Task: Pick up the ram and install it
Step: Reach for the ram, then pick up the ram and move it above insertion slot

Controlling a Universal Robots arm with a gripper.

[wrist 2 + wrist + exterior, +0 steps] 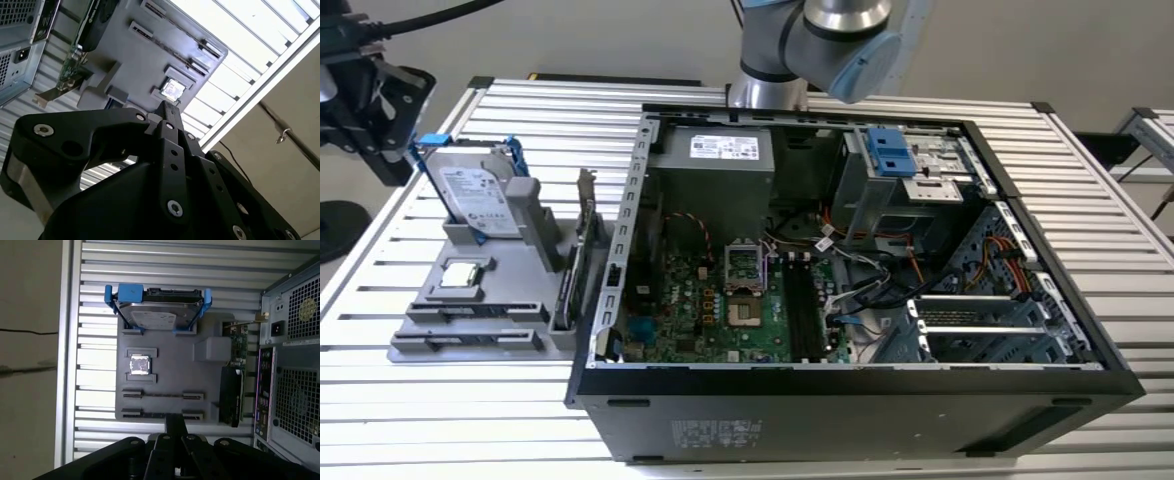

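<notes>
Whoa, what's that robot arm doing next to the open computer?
The robot arm's gripper hangs above the gray parts holder beside the open computer case, near the holder's long narrow slots. The holder also carries a hard drive in a blue frame, a small square chip and an upright card. No ram stick is gripped yet.

Arm (834, 40) cut off, top edge.
</notes>
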